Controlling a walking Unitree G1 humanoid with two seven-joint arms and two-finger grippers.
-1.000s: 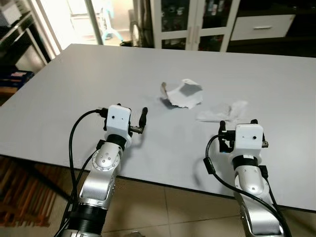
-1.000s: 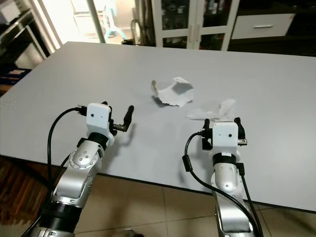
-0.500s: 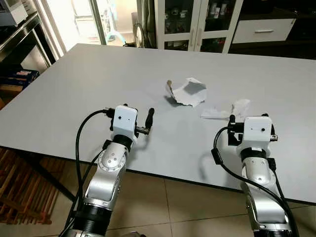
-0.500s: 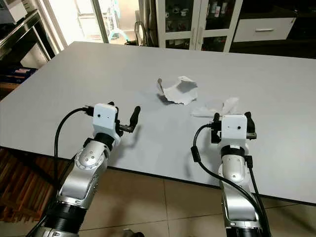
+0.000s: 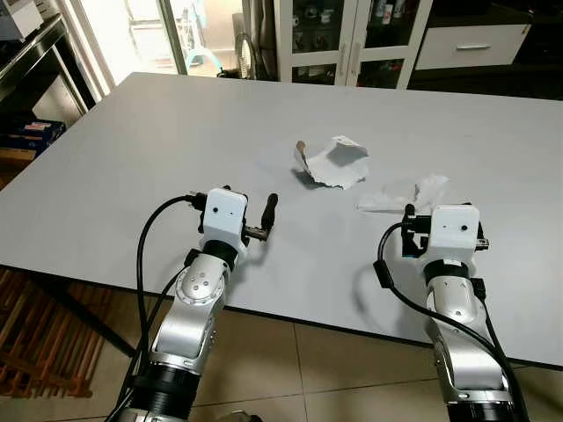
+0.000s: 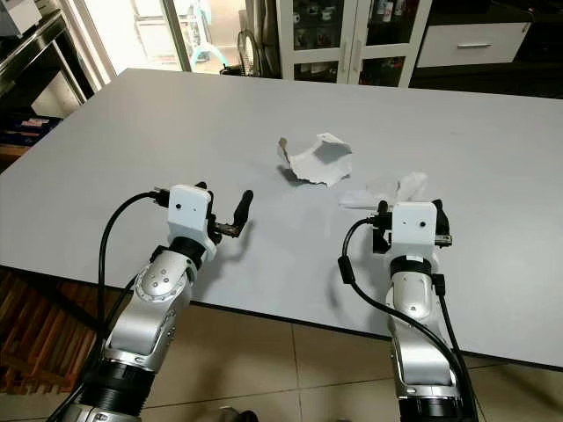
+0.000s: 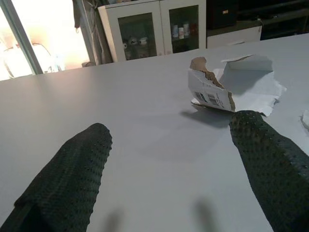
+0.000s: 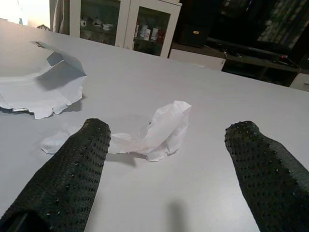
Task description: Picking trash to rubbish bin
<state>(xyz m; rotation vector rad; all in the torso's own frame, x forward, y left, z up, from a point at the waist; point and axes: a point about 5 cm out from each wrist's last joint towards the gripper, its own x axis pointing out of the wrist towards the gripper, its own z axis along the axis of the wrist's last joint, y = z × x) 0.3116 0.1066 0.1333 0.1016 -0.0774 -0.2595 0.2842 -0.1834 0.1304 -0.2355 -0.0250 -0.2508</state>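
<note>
Trash lies in two pieces on the wide grey matte table [image 5: 132,149]. Biggest of the two is the torn white paper carton [image 5: 332,163] with a brown inner edge and a printed barcode label, sitting open and crumpled near the table's middle. Just beside it, toward the robot's right, rests the thin crumpled white tissue wrapper [image 5: 400,195], one end standing up off the surface. Behind the table stands a white glass-door cabinet [image 5: 352,40]. The left gripper [image 7: 169,169] hovers low over the near table edge, fingers spread wide apart, aimed at the carton, holding nothing. The right gripper [image 8: 169,179] hangs just short of the wrapper, fingers likewise parted and empty, the wrapper lying between them ahead.
</note>
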